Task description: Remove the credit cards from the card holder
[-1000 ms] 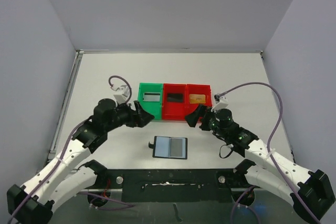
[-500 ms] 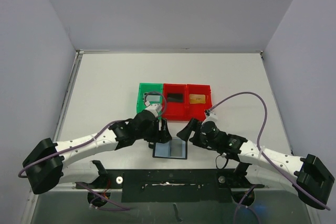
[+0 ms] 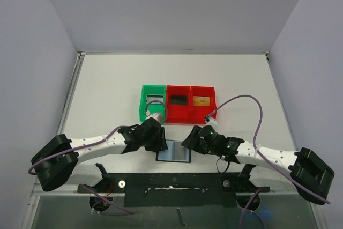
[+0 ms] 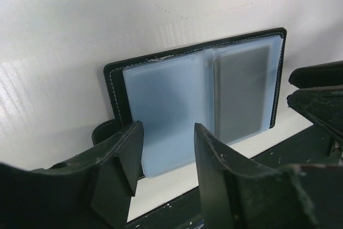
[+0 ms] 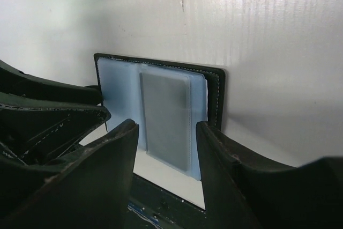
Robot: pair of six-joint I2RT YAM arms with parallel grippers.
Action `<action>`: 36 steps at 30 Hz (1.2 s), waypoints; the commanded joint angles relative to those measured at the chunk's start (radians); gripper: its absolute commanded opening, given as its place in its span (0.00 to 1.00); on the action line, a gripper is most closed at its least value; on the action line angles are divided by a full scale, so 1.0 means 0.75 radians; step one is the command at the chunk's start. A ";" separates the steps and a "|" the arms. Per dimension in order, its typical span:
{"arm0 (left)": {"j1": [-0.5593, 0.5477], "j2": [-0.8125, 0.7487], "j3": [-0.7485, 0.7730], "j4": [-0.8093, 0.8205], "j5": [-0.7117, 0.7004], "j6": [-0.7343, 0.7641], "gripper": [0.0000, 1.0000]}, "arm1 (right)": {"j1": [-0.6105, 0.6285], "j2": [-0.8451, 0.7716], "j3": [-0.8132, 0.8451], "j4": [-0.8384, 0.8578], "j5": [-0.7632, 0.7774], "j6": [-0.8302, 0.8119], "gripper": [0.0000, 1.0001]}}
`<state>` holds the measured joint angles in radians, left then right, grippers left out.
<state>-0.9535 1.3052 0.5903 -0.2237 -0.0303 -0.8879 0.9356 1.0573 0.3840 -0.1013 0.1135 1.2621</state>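
Observation:
The card holder [image 3: 174, 152] lies open and flat near the table's front edge, its blue-grey pockets up. A greyish card [image 4: 241, 95] [image 5: 166, 116] sits in its right pocket. My left gripper [image 3: 161, 142] [image 4: 167, 148] hovers open just over the holder's left pocket, nothing between its fingers. My right gripper [image 3: 187, 140] [image 5: 167, 146] hangs open low over the right pocket, the card showing in the gap. Three credit cards lie in the bins: a greyish card [image 3: 155, 98], a black card [image 3: 178, 99] and a tan-gold card [image 3: 201, 100].
A green bin [image 3: 144, 105] and two red bins [image 3: 170, 112] [image 3: 213, 97] stand in a row behind the holder. A dark strip [image 3: 171, 183] runs along the table's near edge just in front of it. The two grippers are close together.
Both arms have swung down and inward from beside the bins to the open card holder. The jaws of both grippers have narrowed.

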 commanded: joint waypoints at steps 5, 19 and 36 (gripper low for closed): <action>0.003 -0.025 0.014 -0.049 -0.036 -0.019 0.38 | 0.021 0.089 0.072 0.110 -0.029 -0.042 0.42; 0.001 -0.054 -0.040 -0.047 -0.009 0.010 0.27 | 0.020 0.238 0.138 0.049 -0.064 -0.100 0.30; -0.001 -0.055 -0.071 -0.038 0.007 -0.004 0.15 | 0.029 0.234 0.285 -0.160 -0.001 -0.175 0.32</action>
<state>-0.9535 1.2774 0.5446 -0.2768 -0.0399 -0.8875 0.9455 1.2453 0.5522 -0.2073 0.0868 1.1412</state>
